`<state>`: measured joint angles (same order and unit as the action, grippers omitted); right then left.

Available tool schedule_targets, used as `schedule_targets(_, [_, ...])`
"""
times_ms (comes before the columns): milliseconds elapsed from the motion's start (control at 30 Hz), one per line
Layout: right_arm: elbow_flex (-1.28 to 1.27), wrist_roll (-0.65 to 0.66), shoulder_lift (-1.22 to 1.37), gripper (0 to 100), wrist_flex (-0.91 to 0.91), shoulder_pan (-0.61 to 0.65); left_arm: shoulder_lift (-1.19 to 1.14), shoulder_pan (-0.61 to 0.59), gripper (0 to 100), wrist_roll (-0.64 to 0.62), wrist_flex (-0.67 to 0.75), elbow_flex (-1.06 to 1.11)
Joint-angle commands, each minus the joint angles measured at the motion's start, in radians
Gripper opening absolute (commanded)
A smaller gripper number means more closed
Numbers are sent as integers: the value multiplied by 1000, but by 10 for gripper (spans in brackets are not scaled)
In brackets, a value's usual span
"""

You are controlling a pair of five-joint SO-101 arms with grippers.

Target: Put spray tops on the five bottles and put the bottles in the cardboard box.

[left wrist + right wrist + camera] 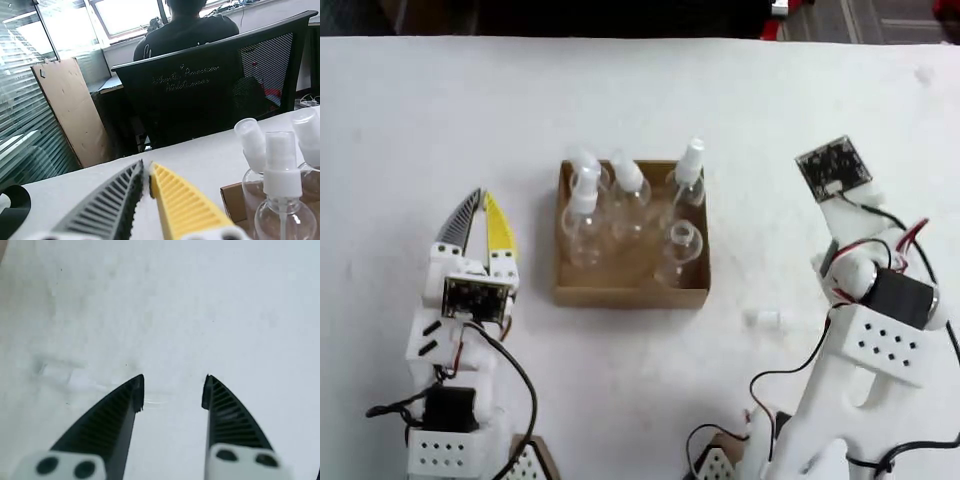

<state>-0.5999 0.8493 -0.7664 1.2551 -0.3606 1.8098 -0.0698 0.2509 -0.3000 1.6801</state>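
The cardboard box (630, 295) sits mid-table with several clear bottles (628, 195) standing in it, their white spray tops on. One bottle (682, 243) near the box's front right corner has an uncovered neck. A loose spray top (767, 319) lies on the table right of the box and shows faintly as the spray top (62, 374) in the right wrist view. My left gripper (480, 205), grey and yellow fingers together, rests shut left of the box; the left gripper (146, 172) points past the capped bottles (280, 175). My right gripper (173, 387) hangs open over bare table.
The right arm (865, 340) stands right of the box with its wrist camera board (835, 168) raised. White table (640, 90) stretches behind the box. Beyond the table's far edge are an office chair (215, 85) and a leaning cardboard sheet (70, 110).
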Motion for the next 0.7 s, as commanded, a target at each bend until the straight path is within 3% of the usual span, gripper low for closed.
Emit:
schedule_targets(0, [-49,35,-7,170,-74,-58,19,-16,20,5,18,-5])
schedule_targets(167, [-71,35,-7,170,-114,-133,19,-16,20,5,18,-5])
schedule_targets(367, [-71,35,-7,170,-111,-131,19,-16,20,5,18,-5])
schedule_targets(667, [-71,35,-8,170,74,53,19,-16,20,5,18,-5])
